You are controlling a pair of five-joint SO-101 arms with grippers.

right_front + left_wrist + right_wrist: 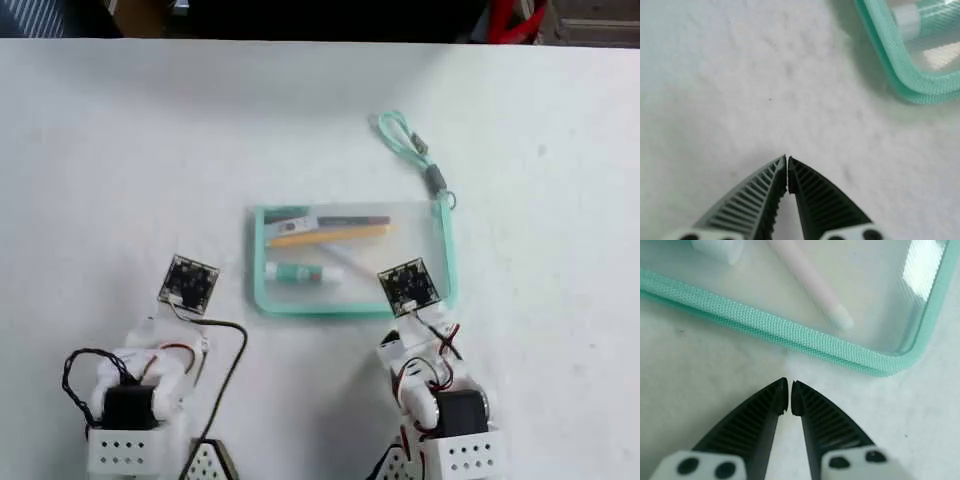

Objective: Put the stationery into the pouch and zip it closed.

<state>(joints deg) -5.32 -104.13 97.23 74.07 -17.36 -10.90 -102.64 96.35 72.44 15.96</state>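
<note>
A clear pouch with mint-green edging (262, 262) lies flat mid-table, its wrist strap (405, 140) trailing toward the far side. Inside it I see a yellow pencil (325, 236), a dark pen (340, 219), a small green-and-white tube (300, 272) and a pale pink pen (812, 285). My left gripper (787, 165) is shut and empty over bare table, a little off the pouch's corner (920, 90). My right gripper (790, 390) is shut and empty too, just short of the pouch's near edge (790, 332).
The white table (120, 150) spreads wide on all sides of the pouch. Both arm bases (130, 420) sit at the near edge with loose black cable (225, 370) between them. Dark clutter lines the far edge (300, 20).
</note>
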